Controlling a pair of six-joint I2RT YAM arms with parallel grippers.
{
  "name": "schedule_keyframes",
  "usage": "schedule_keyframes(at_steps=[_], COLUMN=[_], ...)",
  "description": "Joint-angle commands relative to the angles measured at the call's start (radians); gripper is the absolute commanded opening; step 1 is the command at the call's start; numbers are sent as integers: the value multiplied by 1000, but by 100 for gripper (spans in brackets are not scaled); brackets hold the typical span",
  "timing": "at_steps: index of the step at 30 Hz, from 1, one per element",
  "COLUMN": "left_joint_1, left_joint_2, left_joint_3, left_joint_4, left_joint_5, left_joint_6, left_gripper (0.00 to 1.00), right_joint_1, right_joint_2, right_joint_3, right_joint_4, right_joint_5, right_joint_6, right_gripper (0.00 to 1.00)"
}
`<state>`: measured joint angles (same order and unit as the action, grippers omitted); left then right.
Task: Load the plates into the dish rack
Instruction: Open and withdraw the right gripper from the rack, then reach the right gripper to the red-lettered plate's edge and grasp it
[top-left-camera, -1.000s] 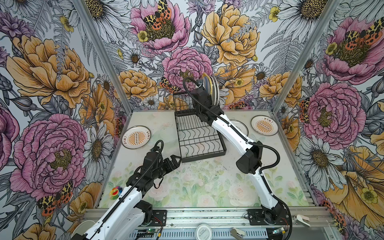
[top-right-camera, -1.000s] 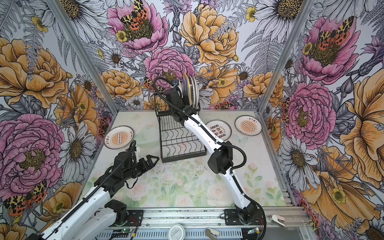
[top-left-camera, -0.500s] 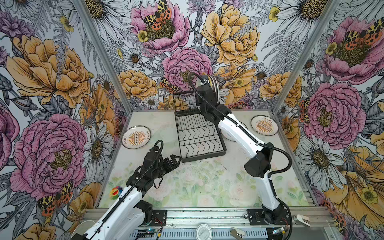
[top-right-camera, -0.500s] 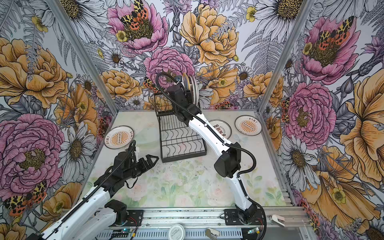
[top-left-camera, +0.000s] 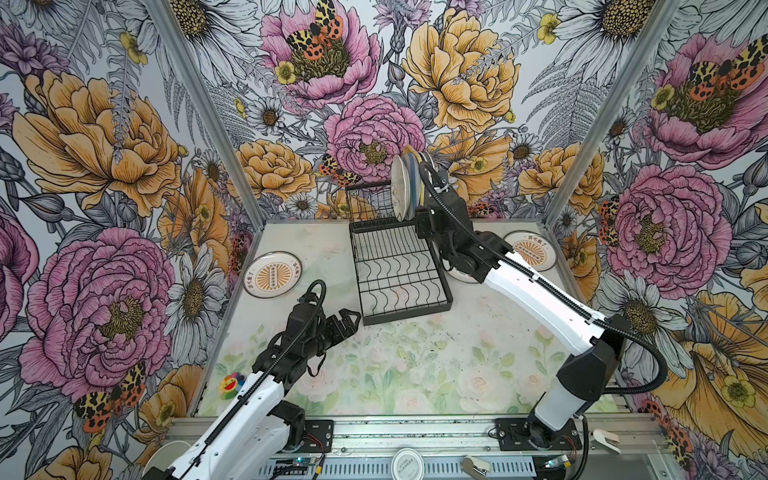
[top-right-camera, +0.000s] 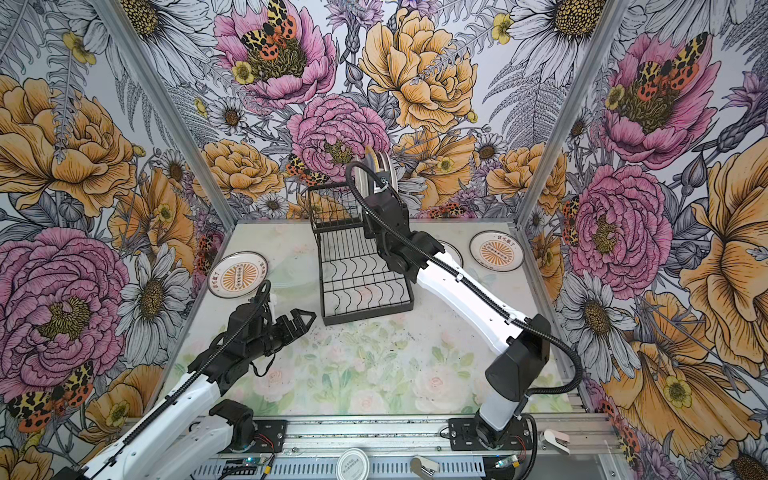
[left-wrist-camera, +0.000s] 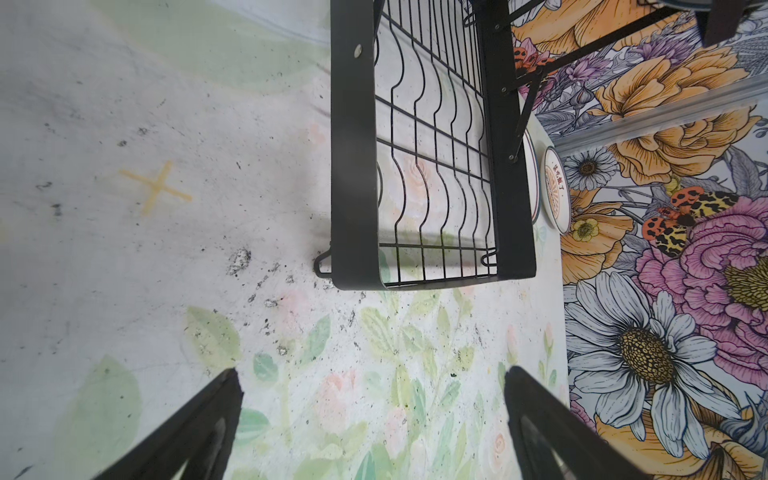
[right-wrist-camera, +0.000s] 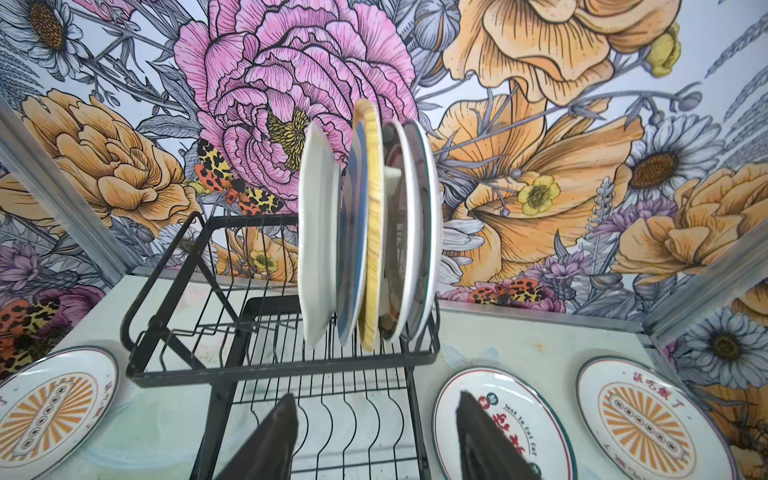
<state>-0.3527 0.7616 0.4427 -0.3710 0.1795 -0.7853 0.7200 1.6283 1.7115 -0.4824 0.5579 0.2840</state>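
**Plates**: approx. five (right-wrist-camera: 320, 232) stand on edge in the dish rack (right-wrist-camera: 282, 368) upper tier, faces across the slots. Three lie face-up on the table (top-left-camera: 415, 365) beside the rack: one to its left (top-left-camera: 272, 275), two to its right (top-left-camera: 532, 249). Mostly round, so no long axis. Judged stiff, glazed, slippery, breakable; pinch at rim. R gripper (right-wrist-camera: 374, 397) at rack front, jaws apart, empty. L gripper (left-wrist-camera: 370, 370) near rack front corner, jaws wide, empty.

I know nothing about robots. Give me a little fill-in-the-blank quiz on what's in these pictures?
1. The standing plates sit in the ___ tier of the dish rack.
2. ___ loose plates lie flat on the table.
3. The left gripper holds ___.
4. The right gripper is ___ and empty.
Missing words: upper, three, nothing, open.
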Motion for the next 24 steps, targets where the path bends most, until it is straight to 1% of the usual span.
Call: schedule_keyframes(at_steps=[1,7,11,16,20,24], left_joint_1=[10,10,9,8,6,3], left_joint_2=[4,6,5,7,10,8], left_joint_3=[-6,-13,-13,-13,-15,-17], left_joint_4=[-4,2,1,4,9,12], left_joint_5=[-26,-23,-19,-16,-13,-8], left_joint_6=[1,2,1,0,-4,-5], left_gripper=[99,99,99,99,99,99], right_joint_1=[-23,-152,-268,-421,-550,-642], right_joint_2=[-115,-258,-297,-284,-250,-199], right_joint_3=[-126,-369,-490,-575,-651,-704], right_joint_4=[-13,-41,-36,-4,95,193], right_joint_5=[-69,-237,-368,-530,-680,-791], right_joint_6=[84,213,262,288,328,366], right_gripper=[62,62,63,63,63,64])
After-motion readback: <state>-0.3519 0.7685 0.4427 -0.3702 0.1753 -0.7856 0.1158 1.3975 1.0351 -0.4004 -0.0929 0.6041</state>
